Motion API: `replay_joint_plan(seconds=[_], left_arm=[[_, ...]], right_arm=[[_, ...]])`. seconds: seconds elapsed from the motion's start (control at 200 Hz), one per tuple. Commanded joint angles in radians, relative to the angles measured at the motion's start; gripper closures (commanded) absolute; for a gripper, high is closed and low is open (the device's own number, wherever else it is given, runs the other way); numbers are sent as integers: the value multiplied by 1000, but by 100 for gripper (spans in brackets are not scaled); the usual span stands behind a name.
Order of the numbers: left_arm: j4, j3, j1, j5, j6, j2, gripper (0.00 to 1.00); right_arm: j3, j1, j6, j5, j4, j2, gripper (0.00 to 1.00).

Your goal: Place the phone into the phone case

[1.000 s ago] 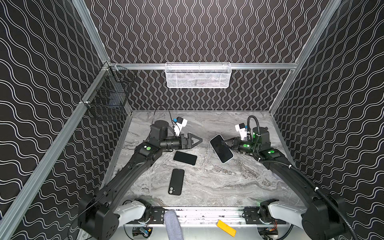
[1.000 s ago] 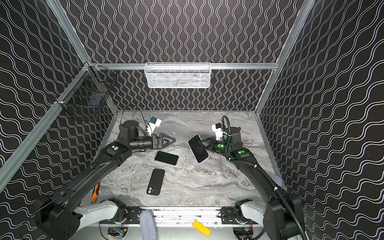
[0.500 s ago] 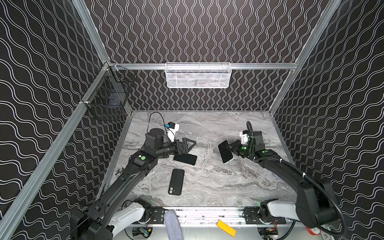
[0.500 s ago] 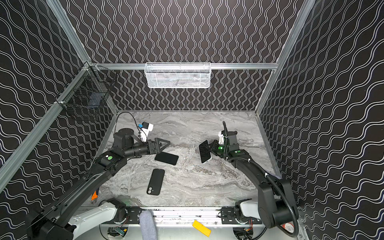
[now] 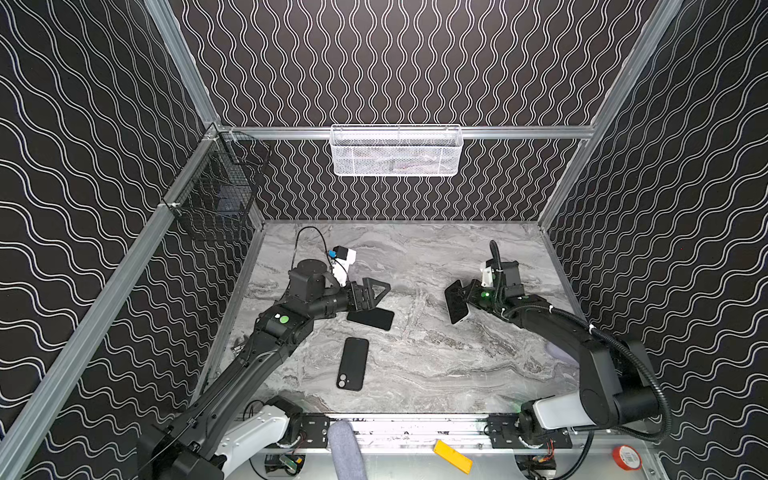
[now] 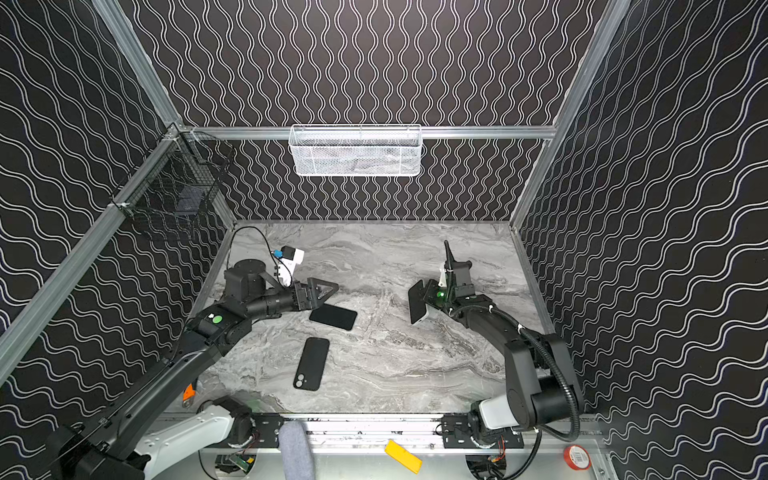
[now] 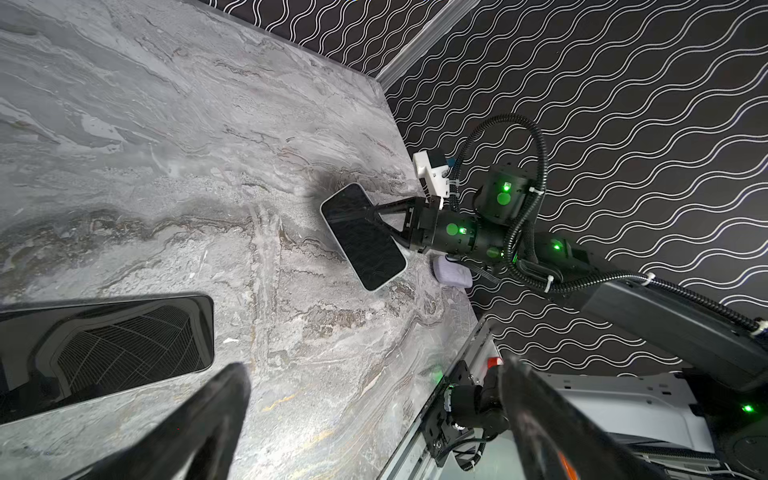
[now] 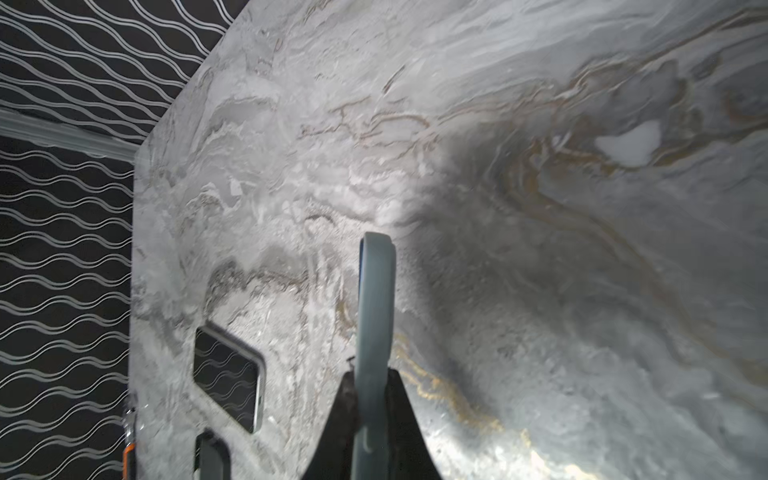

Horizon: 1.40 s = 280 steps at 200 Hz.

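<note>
In both top views the right gripper (image 5: 464,298) is clamped on a pale-edged phone (image 5: 456,306), held on edge above the right side of the worktop (image 5: 436,365). The left gripper (image 5: 379,291) hangs over a dark phone (image 5: 370,319) lying flat left of centre. What looks like the black case (image 5: 352,364) lies nearer the front edge. The left wrist view shows its fingers (image 7: 216,415) spread wide and empty. The right wrist view shows the pale-edged phone (image 8: 374,316) pinched edge-on. I judge the phone is in hand but not yet at the case; next, the case needs steadying and the phone aligning.

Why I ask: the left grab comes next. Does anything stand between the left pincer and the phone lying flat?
Nothing visible does. The open left pincer hangs close by that phone on the table; the case lies apart, toward the front edge.
</note>
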State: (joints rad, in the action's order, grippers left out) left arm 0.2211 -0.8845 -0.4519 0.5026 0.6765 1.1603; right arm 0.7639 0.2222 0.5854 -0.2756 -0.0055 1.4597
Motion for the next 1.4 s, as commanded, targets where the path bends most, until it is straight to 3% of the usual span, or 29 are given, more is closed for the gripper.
replay_joint_plan(seconds=[0.0,0.621,0.851,1.396], left_arm=[[-8,-7,2,-7,-24,-1,2],[-44,12,2,-6,27,9,2],[-42,6,1,-5,33,7,2],[22,-28,1,-17,24,20,2]], right_arm=[[-7,0,-30,29,72,19,100],[-25,-4,-42,131,126,117,97],[-24,-7,-63,151,116,147,85],[-10,-20,-71,161,111,175,74]])
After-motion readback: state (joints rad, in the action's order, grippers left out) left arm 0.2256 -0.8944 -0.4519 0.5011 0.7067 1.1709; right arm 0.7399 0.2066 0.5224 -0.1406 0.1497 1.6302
